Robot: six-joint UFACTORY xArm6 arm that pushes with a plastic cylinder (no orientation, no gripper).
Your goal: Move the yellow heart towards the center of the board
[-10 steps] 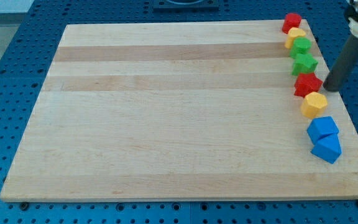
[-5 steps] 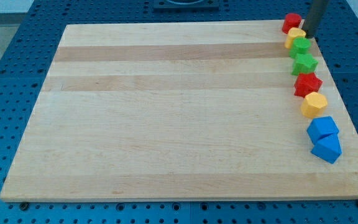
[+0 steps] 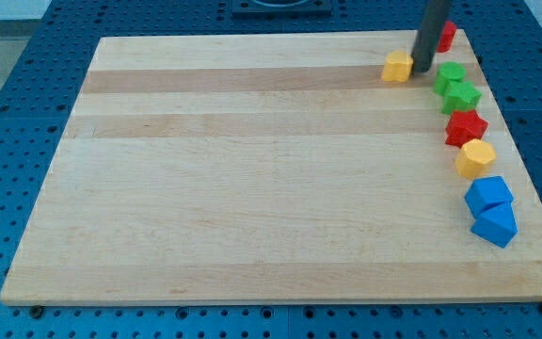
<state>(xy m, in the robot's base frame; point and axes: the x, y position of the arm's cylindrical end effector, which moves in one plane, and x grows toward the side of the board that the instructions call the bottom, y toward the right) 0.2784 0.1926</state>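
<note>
The yellow heart (image 3: 397, 67) lies on the wooden board (image 3: 252, 188) near its top right, apart from the column of blocks. My tip (image 3: 421, 70) stands right against the heart's right side. The rod rises to the view's top and partly hides a red block (image 3: 447, 35) at the top right corner.
A column of blocks runs down the board's right edge: two green blocks (image 3: 452, 73) (image 3: 461, 95), a red star (image 3: 466, 127), a yellow hexagon (image 3: 476, 157), and two blue blocks (image 3: 488, 194) (image 3: 495, 224). A blue perforated table (image 3: 7, 141) surrounds the board.
My tip swung from the board's right edge up to the top right, then leftward. The yellow heart slid left out of the column, away from the red and green blocks.
</note>
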